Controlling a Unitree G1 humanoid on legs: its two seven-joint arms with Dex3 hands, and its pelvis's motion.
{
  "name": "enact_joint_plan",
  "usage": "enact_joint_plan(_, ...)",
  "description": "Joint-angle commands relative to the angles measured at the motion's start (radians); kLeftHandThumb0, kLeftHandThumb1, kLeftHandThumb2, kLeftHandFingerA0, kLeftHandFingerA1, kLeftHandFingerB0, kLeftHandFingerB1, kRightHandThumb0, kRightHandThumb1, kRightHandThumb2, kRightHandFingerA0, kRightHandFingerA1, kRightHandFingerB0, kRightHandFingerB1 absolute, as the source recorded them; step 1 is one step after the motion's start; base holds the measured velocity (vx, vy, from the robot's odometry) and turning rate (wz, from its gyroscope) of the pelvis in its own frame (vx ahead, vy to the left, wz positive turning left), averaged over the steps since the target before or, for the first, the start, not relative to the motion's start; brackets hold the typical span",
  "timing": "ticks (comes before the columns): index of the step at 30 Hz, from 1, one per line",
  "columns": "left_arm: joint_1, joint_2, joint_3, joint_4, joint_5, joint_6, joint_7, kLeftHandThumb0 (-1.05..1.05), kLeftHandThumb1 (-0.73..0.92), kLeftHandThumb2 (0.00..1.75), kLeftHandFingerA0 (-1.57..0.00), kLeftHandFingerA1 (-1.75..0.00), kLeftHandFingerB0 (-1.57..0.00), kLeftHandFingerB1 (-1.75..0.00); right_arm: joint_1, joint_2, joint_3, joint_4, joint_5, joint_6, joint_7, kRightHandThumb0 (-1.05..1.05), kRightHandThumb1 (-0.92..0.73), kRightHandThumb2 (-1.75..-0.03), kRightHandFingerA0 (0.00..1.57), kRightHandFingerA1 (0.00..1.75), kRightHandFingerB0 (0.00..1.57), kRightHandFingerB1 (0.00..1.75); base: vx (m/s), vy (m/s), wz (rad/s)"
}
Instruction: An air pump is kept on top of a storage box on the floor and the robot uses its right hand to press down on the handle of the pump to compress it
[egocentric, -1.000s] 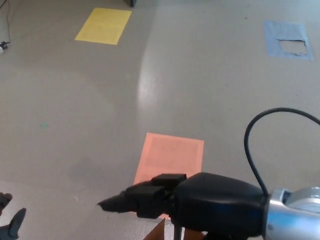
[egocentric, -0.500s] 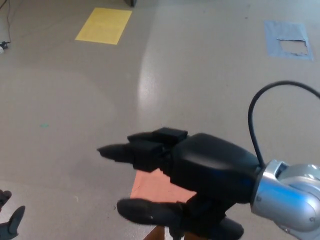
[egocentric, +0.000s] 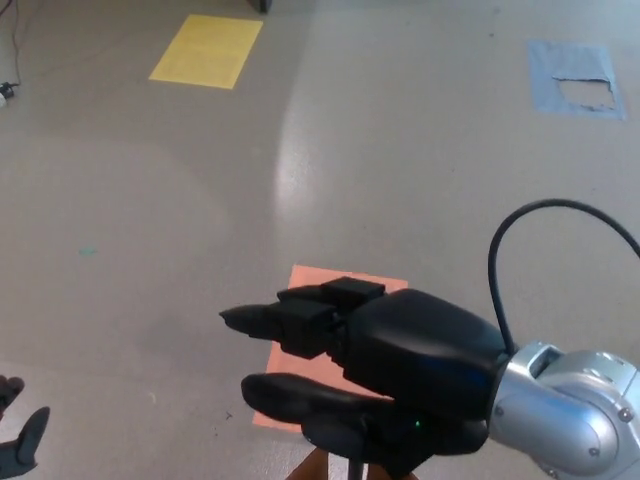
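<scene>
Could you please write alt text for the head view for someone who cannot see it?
The robot's black right hand reaches in from the lower right, fingers together, above a salmon floor patch. Yellow and blue patches lie farther away.

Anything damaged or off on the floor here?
Yes: the blue rectangular floor patch at the upper right is torn, with a ragged hole baring grey floor. The yellow rectangular floor patch and the orange one look intact.

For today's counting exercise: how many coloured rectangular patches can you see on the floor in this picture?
3. A yellow patch lies far left, a blue patch with a torn middle far right, and an orange patch sits near the bottom, partly hidden behind the right hand. Others may lie outside the view.
</scene>
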Motion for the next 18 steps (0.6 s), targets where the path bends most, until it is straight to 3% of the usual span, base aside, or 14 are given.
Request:
enact_joint_plan(1, 0.013, 0.026, 0.003, 0.004, 0.01, -0.021, -0.007, -0.82, 0.83, 1.11, -0.05, -0.22, -0.05, -0.16, 0.034, 0.006, -0.01, 0.007, -0.048, -0.029, 0.03, -0.85, -0.82, -1.14, 0.0, 0.18, 0.0, 0.17, 0.0, 0.0, 0.0)
enact_joint_plan(9, 0.006, 0.03, 0.0, 0.006, 0.014, -0.016, -0.01, -0.81, 0.82, 1.09, -0.07, -0.28, -0.07, -0.17, 0.085, 0.01, -0.014, 0.035, -0.068, -0.049, 0.033, -0.81, -0.78, -1.11, 0.0, 0.2, 0.0, 0.2, 0.0, 0.0, 0.0)
enact_joint_plan(15, -0.001, 0.033, 0.02, 0.004, -0.003, -0.023, -0.009, -0.78, 0.79, 1.08, -0.07, -0.34, -0.06, -0.21, 0.098, 0.026, -0.027, 0.198, -0.08, -0.11, 0.002, -0.79, -0.78, -1.14, 0.0, 0.23, 0.0, 0.23, 0.0, 0.0, 0.0)
enact_joint_plan(16, 0.0, 0.035, 0.025, 0.004, -0.007, -0.023, -0.015, -0.79, 0.78, 1.08, -0.07, -0.4, -0.07, -0.22, 0.1, 0.041, -0.025, 0.27, -0.079, -0.109, -0.008, -0.86, -0.77, -0.95, 0.0, 0.12, 0.0, 0.13, 0.0, 0.0, 0.0)
enact_joint_plan(17, 0.0, 0.036, 0.028, 0.005, -0.007, -0.024, -0.018, -0.79, 0.78, 1.08, -0.07, -0.4, -0.07, -0.22, 0.102, 0.05, -0.026, 0.302, -0.08, -0.113, -0.012, -0.86, -0.77, -0.95, 0.0, 0.12, 0.0, 0.13, 0.0, 0.0, 0.0)
enact_joint_plan(18, 0.01, 0.034, 0.031, 0.005, -0.009, -0.025, -0.025, -0.79, 0.79, 1.08, -0.07, -0.38, -0.07, -0.21, 0.113, 0.056, -0.018, 0.325, -0.086, -0.111, -0.015, -0.78, -0.92, -0.74, 0.0, 0.1, 0.0, 0.11, 0.0, 0.0, 0.0)
